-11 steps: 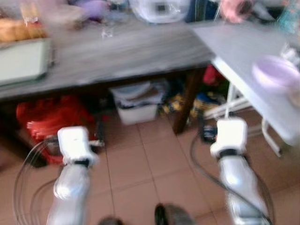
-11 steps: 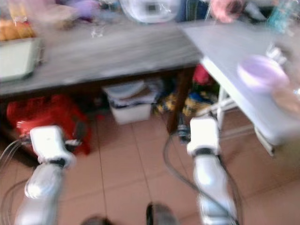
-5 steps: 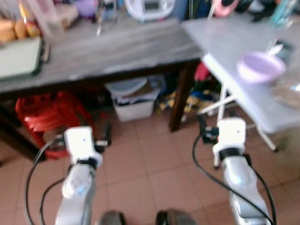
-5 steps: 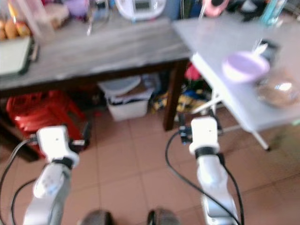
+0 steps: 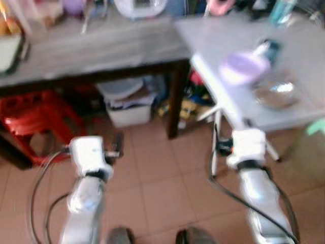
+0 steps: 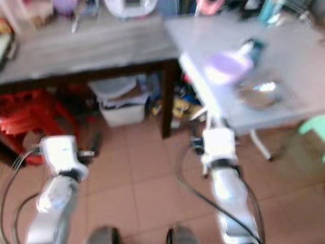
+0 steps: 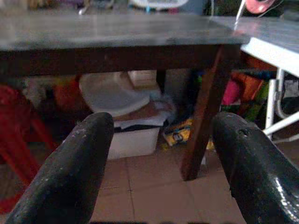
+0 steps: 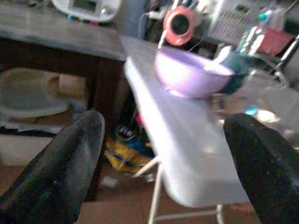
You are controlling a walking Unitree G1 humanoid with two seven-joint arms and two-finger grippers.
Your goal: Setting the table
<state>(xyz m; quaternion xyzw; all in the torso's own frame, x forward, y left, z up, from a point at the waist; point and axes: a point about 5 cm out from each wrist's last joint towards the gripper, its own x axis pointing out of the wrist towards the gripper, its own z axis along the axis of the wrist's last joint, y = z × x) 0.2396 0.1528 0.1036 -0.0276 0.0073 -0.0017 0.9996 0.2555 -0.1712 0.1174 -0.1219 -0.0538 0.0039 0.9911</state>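
Observation:
A lilac bowl stands on the pale folding table to my right, with a clear glass dish just in front of it. In the right wrist view the bowl sits near the table's edge, ahead of and above my right gripper, which is open and holds nothing. My left gripper is open too and points under the grey wooden table. Both arms are held at about table-top height over the tiled floor, the left wrist and right wrist well short of either table.
Under the wooden table stand a red plastic stool and a white storage box, beside the dark table leg. A white appliance sits at the back. A green object shows at the far right.
The whole view has swung to the right, so the folding table with the lilac bowl now lies nearer the middle. Both arms stay at about table-top height and open.

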